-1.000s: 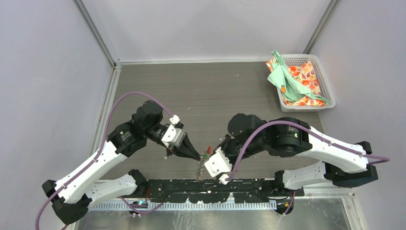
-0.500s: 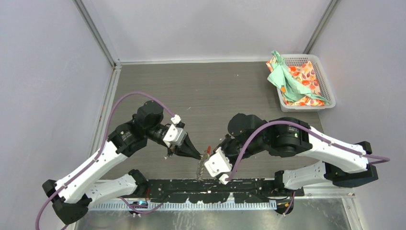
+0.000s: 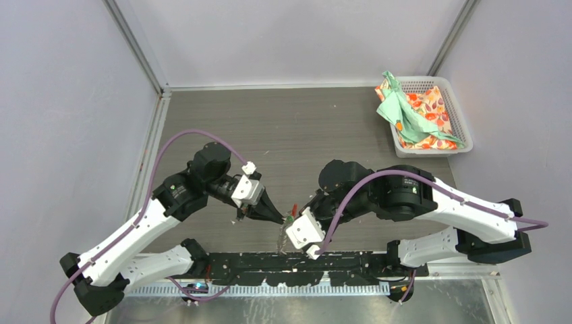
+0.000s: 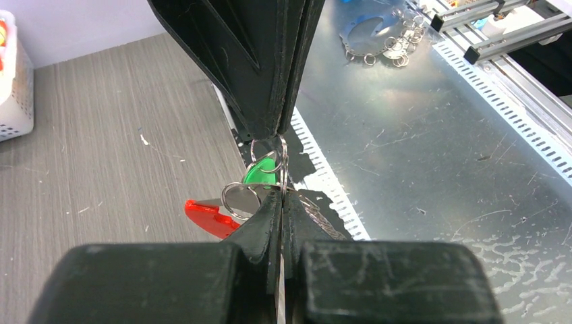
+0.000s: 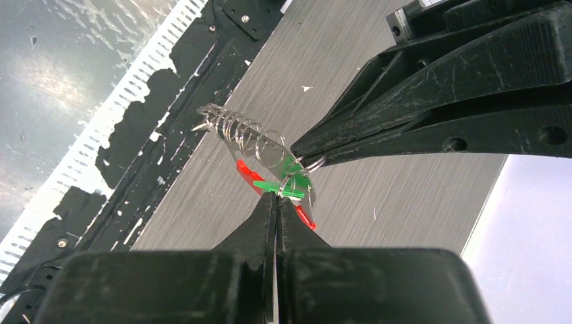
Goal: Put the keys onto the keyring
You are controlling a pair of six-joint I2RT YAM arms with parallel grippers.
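1 camera overhead; 2 wrist cameras, close, apparently share the keyring point(image 5: 246, 135).

Keyring point(image 5: 243, 131) between left fingers point(image 5: 405, 115) and right fingers point(image 5: 260, 229), above the front of the table point(image 3: 303, 128); basket point(image 3: 461, 128) at far right.

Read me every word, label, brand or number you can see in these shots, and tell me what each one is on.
None: no text can be read in any view. The keyring, its red tab, the green-tagged key and the basket show no lettering. The floral cloth in the basket bears only a flower pattern.
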